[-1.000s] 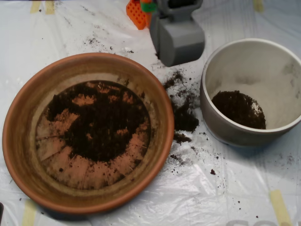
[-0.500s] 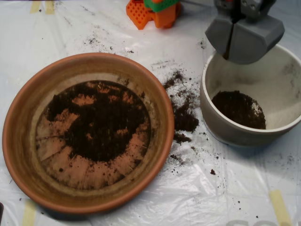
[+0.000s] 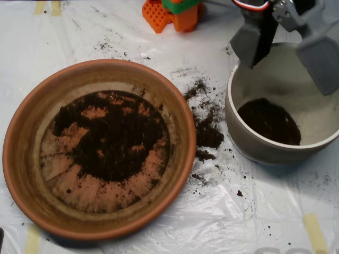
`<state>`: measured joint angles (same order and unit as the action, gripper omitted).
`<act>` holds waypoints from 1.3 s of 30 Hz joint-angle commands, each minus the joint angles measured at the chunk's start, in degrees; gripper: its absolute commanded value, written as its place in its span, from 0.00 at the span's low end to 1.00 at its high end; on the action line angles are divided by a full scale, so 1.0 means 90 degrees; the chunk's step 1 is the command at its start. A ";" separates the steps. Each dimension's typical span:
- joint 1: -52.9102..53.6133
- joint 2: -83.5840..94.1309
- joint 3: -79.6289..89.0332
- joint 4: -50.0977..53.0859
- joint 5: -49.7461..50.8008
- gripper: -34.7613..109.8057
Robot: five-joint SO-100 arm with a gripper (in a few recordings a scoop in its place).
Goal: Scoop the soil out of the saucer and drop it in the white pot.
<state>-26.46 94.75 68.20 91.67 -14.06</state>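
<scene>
Scoop (image 3: pixel 288 47) over white pot (image 3: pixel 249 140) at table's right edge, halves spread wide, holding nothing. 1 pot, soil (image 3: pixel 269 120) pile inside; 1 saucer (image 3: pixel 32 132) at left, soil patch on base. Loose spill on sheet (image 3: pixel 254 211) between them. Vs earlier: scoop was shut, now open; pot pile slightly bigger.

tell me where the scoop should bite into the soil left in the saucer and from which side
Bite the thick dark mound of soil at the centre of the saucer, coming straight down from above: the raised rim blocks sideways entry, and the edges are only thin smears.
</scene>
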 commanded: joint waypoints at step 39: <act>0.5508 0.0889 0.4873 -0.2930 0.0107 0.56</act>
<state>21.62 103.45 111.27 67.15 -11.87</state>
